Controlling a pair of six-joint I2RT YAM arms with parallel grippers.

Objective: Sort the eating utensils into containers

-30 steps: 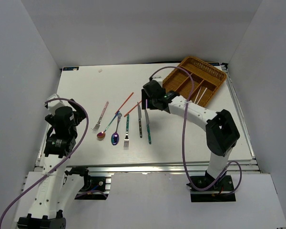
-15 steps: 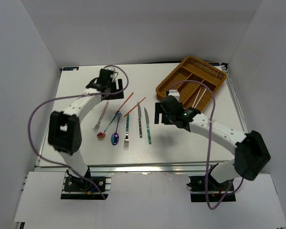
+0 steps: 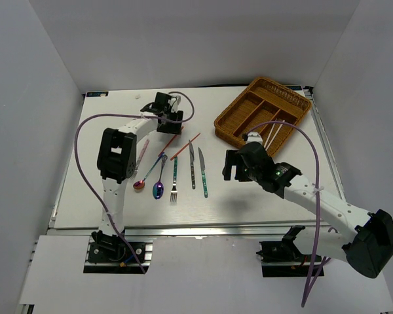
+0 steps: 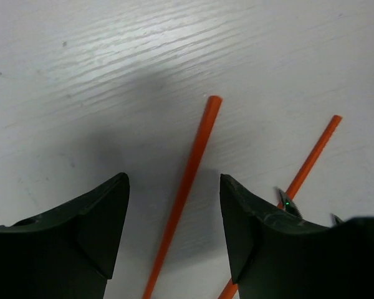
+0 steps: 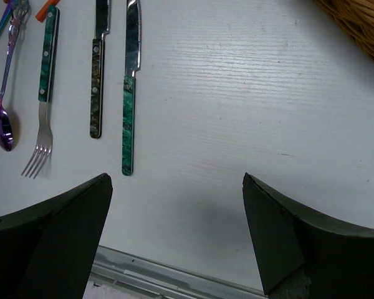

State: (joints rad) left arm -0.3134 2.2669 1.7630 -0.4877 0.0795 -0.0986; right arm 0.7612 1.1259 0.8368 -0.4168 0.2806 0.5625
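Nearest you, your right gripper (image 5: 174, 187) hangs over bare tabletop (image 5: 237, 112). Its jaws are wide apart with nothing between them.

Just left of it you have the utensil row, all lying flat. From right to left:
- teal knife (image 5: 128, 124), blade pointing away from you
- dark knife (image 5: 96, 93), blade pointing away from you
- teal fork (image 5: 43, 93), tines toward you
- purple spoon (image 5: 1, 121), bowl toward you
- second spoon (image 3: 144, 178), seen from overhead, slanted
- pink fork (image 3: 139, 156), last in the row

Each of these lies outside the tray (image 3: 224, 112).

Farther back, your left gripper (image 4: 172, 184) is down over the two orange sticks. Its jaws are apart and straddle one chopstick (image 4: 193, 156), with a gap on each side, so it is not clamped. You cannot tell from either view whether the fingers (image 4: 81, 243) touch the tabletop. The second chopstick (image 4: 311, 152) runs beside the first, and its middle is hidden behind the other finger.

Farthest, at the right rear, the tray sits at an angle. A pair of pale chopsticks (image 3: 275, 133) lies in its compartment on the right-hand side. The other compartments look bare from overhead.
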